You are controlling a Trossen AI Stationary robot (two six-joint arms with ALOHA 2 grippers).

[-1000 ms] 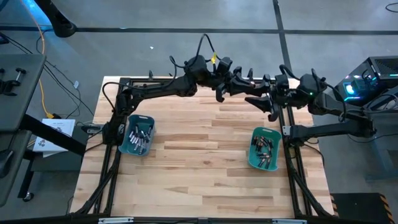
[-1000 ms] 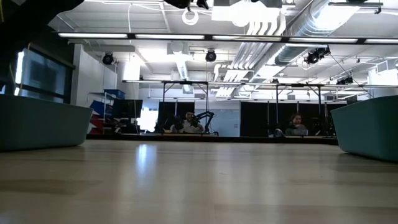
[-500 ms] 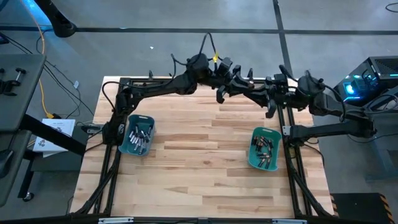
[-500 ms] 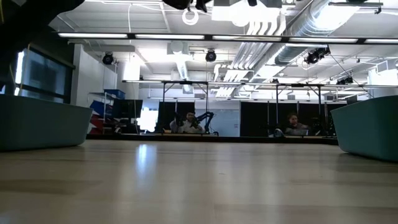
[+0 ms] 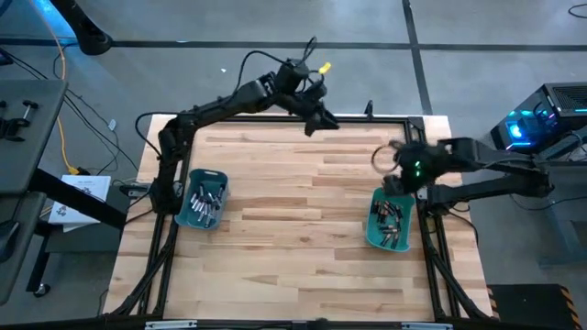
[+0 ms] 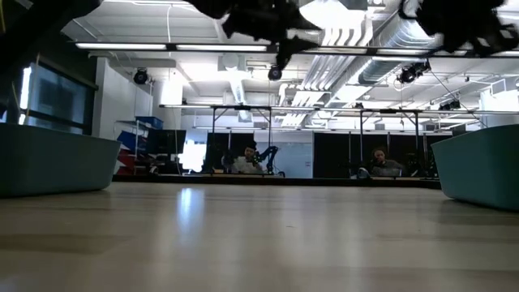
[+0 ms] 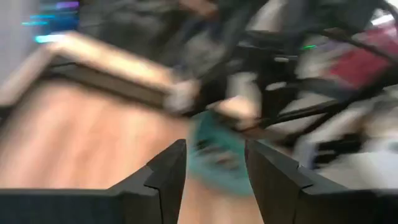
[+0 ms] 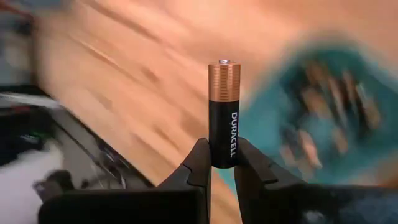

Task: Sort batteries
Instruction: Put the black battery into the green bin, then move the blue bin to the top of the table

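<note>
Right wrist view gives you the key fact: your right hand [image 8: 217, 165] is clamped on a Duracell battery [image 8: 223, 112], its long axis running straight out from the fingertips, copper end outward. From above, that hand [image 5: 396, 176] sits just beside the right bin [image 5: 389, 220]. Your left hand [image 7: 214, 162], fingers apart and empty, hangs well away near the surface's [image 5: 293, 211] far edge.
</note>
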